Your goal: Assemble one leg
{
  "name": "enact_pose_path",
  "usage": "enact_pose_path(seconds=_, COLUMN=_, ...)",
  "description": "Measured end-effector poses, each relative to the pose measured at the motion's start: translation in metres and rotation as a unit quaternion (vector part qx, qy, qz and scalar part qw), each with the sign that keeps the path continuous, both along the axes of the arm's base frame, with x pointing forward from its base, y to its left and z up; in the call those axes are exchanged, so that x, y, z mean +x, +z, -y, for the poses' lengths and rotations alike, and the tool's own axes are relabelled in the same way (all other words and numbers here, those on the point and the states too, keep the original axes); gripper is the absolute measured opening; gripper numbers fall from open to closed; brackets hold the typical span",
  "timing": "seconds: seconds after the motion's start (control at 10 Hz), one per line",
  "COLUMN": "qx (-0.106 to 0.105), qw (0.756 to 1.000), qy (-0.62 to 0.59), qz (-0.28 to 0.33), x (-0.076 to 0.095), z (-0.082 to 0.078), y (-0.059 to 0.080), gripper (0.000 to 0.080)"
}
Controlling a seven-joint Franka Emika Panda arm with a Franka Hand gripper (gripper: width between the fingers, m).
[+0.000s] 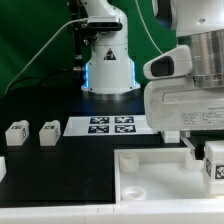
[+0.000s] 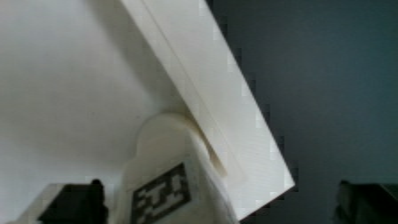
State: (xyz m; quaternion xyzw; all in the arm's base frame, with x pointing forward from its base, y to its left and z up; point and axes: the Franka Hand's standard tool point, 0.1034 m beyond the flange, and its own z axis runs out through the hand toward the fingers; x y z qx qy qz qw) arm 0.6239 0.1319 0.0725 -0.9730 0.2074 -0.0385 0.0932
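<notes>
A leg (image 2: pixel 166 185), a small white block with a black-and-white tag, stands at the edge of the large white board with round holes (image 2: pixel 71 90). It lies between my gripper's (image 2: pixel 217 205) two dark fingers (image 2: pixel 75 202), which stand wide apart, with a clear gap on one side of the leg. In the exterior view the gripper (image 1: pixel 201 152) hangs at the right, with this leg (image 1: pixel 213 166) just under it at the board's (image 1: pixel 150 185) near right corner. Two more legs (image 1: pixel 17 133) (image 1: pixel 49 132) stand on the black table at the left.
The marker board (image 1: pixel 111 125) lies flat in the middle of the table in front of the robot's base (image 1: pixel 108 65). A green backdrop closes the rear. The black table edge shows beside the board in the wrist view.
</notes>
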Motion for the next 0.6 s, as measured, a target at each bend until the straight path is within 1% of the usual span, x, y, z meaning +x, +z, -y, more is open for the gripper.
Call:
enact_pose_path(seconds=0.1, qx=-0.01, qw=0.997, qy=0.071, qz=0.008, x=0.001, z=0.003, y=0.0, gripper=0.0649)
enact_pose_path(seconds=0.2, qx=-0.019, qw=0.989, qy=0.143, qz=0.014, x=0.01, z=0.01, y=0.002, gripper=0.0649)
enact_pose_path(seconds=0.3, qx=-0.033, qw=0.977, qy=0.208, qz=0.031, x=0.021, z=0.011, y=0.004, gripper=0.0649)
enact_pose_path(seconds=0.4, qx=-0.035, qw=0.973, qy=0.223, qz=0.036, x=0.024, z=0.011, y=0.005, gripper=0.0649)
enact_pose_path(seconds=0.5, qx=-0.031, qw=0.98, qy=0.196, qz=0.031, x=0.023, z=0.01, y=0.004, gripper=0.0624)
enact_pose_path(seconds=0.6, qx=-0.031, qw=0.981, qy=0.192, qz=0.03, x=0.023, z=0.01, y=0.004, gripper=0.0624)
